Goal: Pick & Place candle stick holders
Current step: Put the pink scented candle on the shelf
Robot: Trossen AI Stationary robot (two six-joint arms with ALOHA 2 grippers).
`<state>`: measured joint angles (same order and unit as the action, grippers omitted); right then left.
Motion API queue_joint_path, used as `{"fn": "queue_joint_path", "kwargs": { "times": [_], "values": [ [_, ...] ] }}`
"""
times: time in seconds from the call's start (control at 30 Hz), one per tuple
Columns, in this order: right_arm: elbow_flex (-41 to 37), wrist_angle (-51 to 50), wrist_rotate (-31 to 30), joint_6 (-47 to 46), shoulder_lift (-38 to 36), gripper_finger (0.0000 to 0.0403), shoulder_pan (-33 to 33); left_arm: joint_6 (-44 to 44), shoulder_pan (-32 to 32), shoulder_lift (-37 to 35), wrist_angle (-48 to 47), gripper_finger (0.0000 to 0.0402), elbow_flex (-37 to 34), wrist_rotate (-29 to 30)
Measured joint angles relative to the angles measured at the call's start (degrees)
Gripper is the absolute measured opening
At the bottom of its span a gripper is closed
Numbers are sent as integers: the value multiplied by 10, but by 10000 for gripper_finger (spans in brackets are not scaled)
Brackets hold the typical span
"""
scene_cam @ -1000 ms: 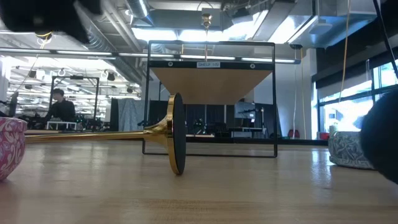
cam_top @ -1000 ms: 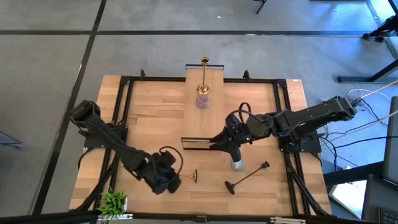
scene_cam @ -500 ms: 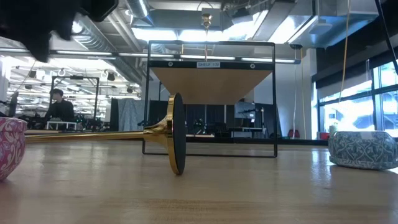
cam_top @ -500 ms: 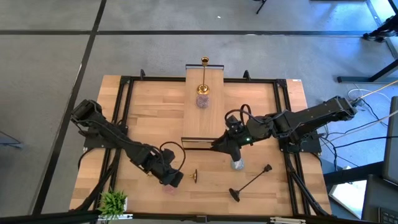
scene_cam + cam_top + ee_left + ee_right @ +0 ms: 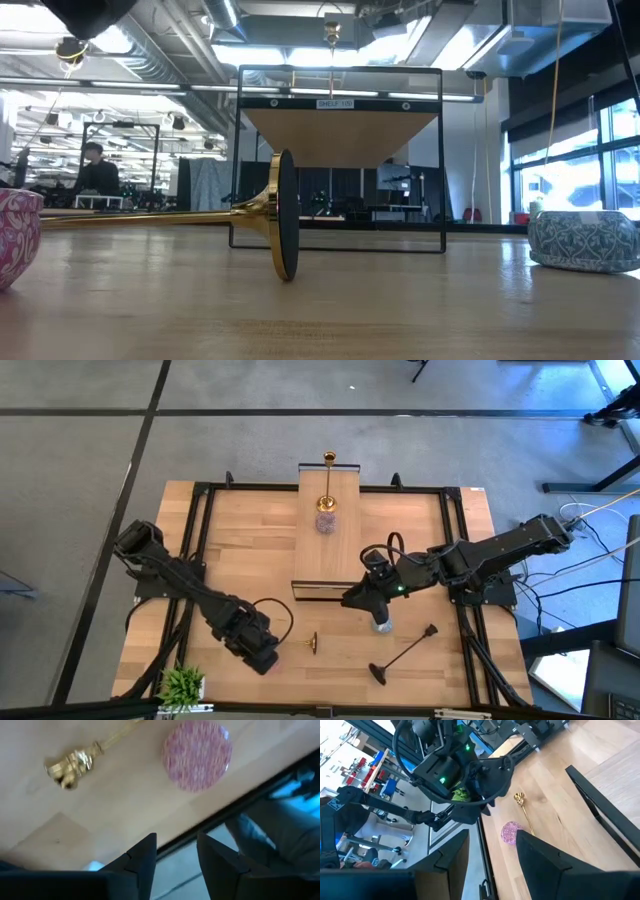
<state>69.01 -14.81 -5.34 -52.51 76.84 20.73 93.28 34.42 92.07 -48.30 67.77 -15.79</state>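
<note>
Candle holders lie scattered on the wooden table (image 5: 230, 560): a short gold stem (image 5: 305, 643) on its side at the near edge, round base (image 5: 284, 215) pointing right, its long axis running left to right; a pink cup (image 5: 197, 755) just beside the stem's far-from-base tip; a blue-grey patterned cup (image 5: 381, 624) near the middle; and a long black holder (image 5: 403, 651) lying slantwise to the right of it. One tall gold holder (image 5: 328, 480) stands upright on the light plank (image 5: 325, 550) at the far side, with a purplish cup (image 5: 325, 522) at its foot. The left gripper (image 5: 264, 657) hovers just left of the gold stem's tip, above the pink cup, and is the nearer arm to both; its wrist view shows the two fingers (image 5: 142, 862) parted with only a narrow gap and nothing between them. The stem runs away from it to the right, so a grasp would likely need the fingers set across that axis. The right gripper (image 5: 374, 610) hangs over the blue-grey cup, fingers apart and, as far as can be seen, empty. A small green plant (image 5: 183, 686) sits at the near left corner.
</note>
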Motion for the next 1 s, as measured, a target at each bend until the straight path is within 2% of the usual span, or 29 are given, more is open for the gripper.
{"fn": "queue_joint_path", "kwargs": {
  "times": [0.2, 0.33, 0.53, 0.7, 0.87, 1.0],
  "values": [
    [0, 0, 0, 0, 0, 167, 0, -7, 21, 0, 2, 108, 0, 11],
    [0, 0, 0, 3, 0, 167, 0, -70, 39, 0, 5, 97, 0, 91],
    [0, -3, -7, 8, 0, 167, 0, -90, 62, 0, 2, 61, 0, 152],
    [0, -21, -41, 9, 0, 167, 0, -76, 71, 1, 7, 8, 0, 154],
    [0, -22, -51, 11, 0, 167, 0, -52, 79, 1, 18, 2, -8, 147],
    [0, -22, -57, 16, 0, 167, -1, -15, 91, 1, 110, 2, -61, 122]
  ]
}}
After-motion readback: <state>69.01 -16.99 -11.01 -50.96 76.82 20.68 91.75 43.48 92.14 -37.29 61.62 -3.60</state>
